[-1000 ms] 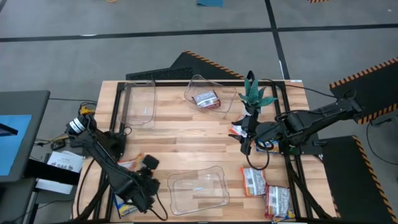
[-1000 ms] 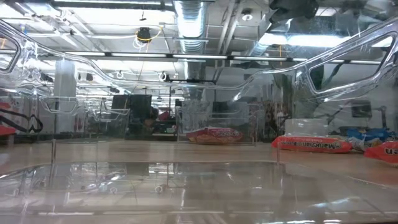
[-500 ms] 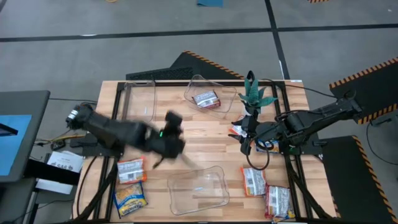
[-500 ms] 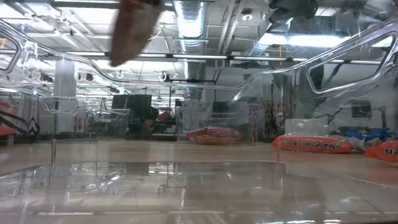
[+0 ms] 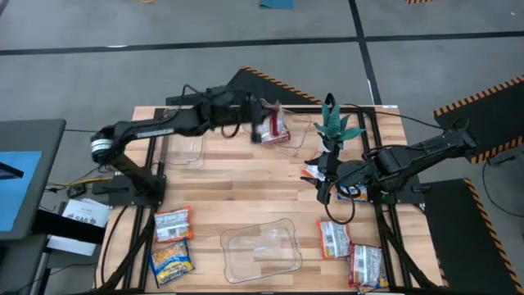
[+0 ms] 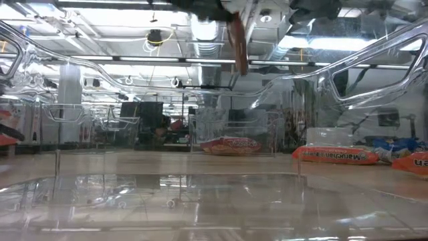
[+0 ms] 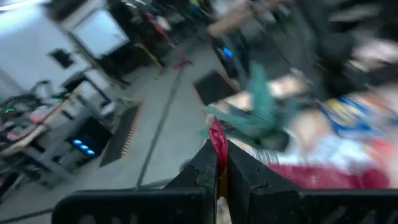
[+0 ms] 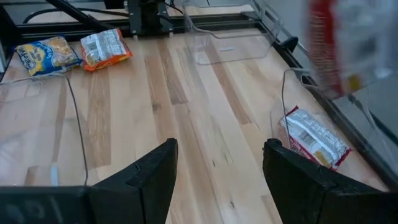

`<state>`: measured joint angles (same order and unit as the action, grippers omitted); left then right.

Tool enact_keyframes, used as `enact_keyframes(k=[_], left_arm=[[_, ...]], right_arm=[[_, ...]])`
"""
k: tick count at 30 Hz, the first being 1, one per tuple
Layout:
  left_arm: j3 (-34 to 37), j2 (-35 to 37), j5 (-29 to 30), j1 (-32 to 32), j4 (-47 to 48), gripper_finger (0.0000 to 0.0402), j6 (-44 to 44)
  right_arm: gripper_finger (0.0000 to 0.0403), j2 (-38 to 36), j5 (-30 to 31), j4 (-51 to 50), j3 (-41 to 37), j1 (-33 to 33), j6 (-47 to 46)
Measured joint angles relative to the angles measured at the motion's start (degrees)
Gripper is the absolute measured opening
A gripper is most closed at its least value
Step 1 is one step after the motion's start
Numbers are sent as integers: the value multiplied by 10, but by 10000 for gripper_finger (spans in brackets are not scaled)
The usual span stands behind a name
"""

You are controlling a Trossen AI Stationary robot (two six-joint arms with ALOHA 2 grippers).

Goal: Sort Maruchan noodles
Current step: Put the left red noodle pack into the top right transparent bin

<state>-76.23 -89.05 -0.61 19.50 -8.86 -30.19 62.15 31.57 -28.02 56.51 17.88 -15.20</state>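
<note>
My left gripper (image 5: pixel 264 115) reaches out over the far middle clear bin (image 5: pixel 296 121) and is shut on a red-and-white noodle packet (image 5: pixel 273 122). In the low view this packet (image 6: pixel 237 41) shows edge-on, high above the table. Another red packet (image 5: pixel 276 135) lies flat in that bin. My right gripper (image 5: pixel 322 187) hovers open over the table's right middle, touching nothing. An orange packet (image 5: pixel 173 224) and a yellow-and-blue one (image 5: pixel 171 260) lie flat near the table's near left corner. Two red-and-white packets (image 5: pixel 334 238) (image 5: pixel 366 265) lie at the near right. My left gripper pinches the red-and-white packet by one edge (image 7: pixel 217 143) between its two fingers (image 7: pixel 202 171). The fingers come roughly level from the table's left. The packet is lifted clear, on edge and hanging over the far middle bin.
A clear bin (image 5: pixel 185 135) sits at the far left and another (image 5: pixel 260 251) at the near middle. A green toy plant (image 5: pixel 334 123) stands right of the far middle bin. More packets (image 5: pixel 354 193) lie under my right arm. Bare wood lies in the table's centre.
My left arm has swung fast from the table's near left corner, up and across toward the far edge, carrying the red-and-white packet lifted clear. It now stands over the far middle bin.
</note>
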Motion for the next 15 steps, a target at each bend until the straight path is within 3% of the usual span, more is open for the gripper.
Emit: enact_keyframes(k=[5,15], left_arm=[[-1,-76,-33,66,-116,0,73],[-25,-194,-31,110,-132,0,144]], right_arm=[[256,0,0,3,0,0,3],[256,0,0,2,0,0,6]])
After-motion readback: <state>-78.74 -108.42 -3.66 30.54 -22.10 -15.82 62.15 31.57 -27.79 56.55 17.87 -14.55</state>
